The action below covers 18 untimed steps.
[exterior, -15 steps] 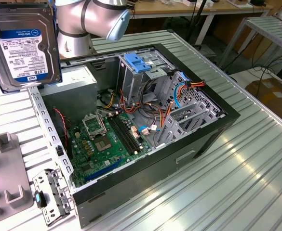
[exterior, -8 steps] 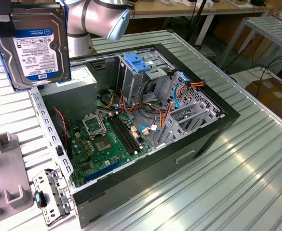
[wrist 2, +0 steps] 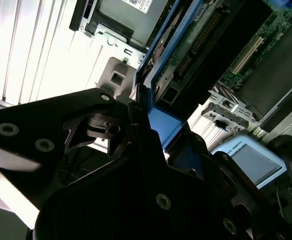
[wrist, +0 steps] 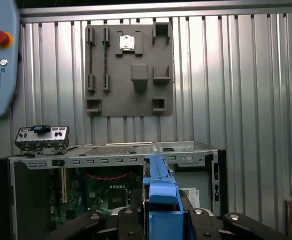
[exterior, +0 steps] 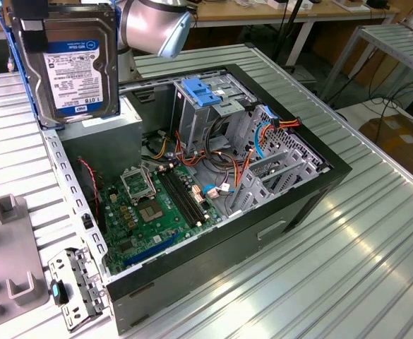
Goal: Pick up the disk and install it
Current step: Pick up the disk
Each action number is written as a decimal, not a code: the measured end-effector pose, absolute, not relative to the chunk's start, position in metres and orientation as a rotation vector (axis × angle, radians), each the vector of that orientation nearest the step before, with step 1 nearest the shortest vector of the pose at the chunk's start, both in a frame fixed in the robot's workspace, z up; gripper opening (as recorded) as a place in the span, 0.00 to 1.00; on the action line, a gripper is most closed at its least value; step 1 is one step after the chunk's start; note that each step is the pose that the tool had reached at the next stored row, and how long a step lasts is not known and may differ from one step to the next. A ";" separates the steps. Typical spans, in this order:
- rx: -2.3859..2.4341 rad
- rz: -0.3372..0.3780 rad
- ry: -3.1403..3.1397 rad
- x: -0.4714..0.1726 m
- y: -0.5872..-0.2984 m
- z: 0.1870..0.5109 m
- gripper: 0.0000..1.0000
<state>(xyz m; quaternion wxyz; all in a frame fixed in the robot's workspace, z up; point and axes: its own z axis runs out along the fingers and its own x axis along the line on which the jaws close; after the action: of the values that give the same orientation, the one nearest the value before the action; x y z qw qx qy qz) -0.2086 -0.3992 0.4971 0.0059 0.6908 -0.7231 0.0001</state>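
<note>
**Figure: disk in transit above the open case.** You are holding the disk (exterior: 70, 65) aloft in the claw (wrist: 160, 219), which is clamped shut on it. In the first wrist view the black fingers (wrist: 128, 225) are pressing from either side on the disk's blue rail (wrist: 160, 187). In the exterior view the disk is hanging upright with its label facing the camera. It is above the case's corner at the exterior view's left, over the grey power supply box (exterior: 100, 138) and apart from it.

The computer case (exterior: 213, 251) is lying open on the ribbed metal worktop (exterior: 375, 233). The grey drive cage (exterior: 213, 123), topped by its blue latch (exterior: 200, 92), is standing further inside the case, well apart from the disk.

The step in hand appears to be the carry towards that cage. To do it well:

- **Grip:** you are grasping the disk at one end, so most of its body is hanging beyond the claw. Slow, smooth travel should prevent swinging or slipping.
- **Alignment:** turn the disk so that both blue rails are running parallel to the cage's guides while it is well clear of the cage.
- **Clearance:** stay above the case rim, and watch the orange and red cables (exterior: 192, 152) lying beside the cage, which could snag a rail.
</note>
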 end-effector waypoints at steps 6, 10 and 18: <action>2.162 0.000 -2.263 -0.195 -0.400 0.497 0.37; 2.162 0.000 -2.263 -0.183 -0.400 0.497 0.37; 2.162 0.000 -2.263 -0.161 -0.401 0.497 0.37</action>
<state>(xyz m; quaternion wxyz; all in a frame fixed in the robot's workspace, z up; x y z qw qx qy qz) -0.1606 -0.4014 0.4970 0.0059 0.6907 -0.7231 0.0001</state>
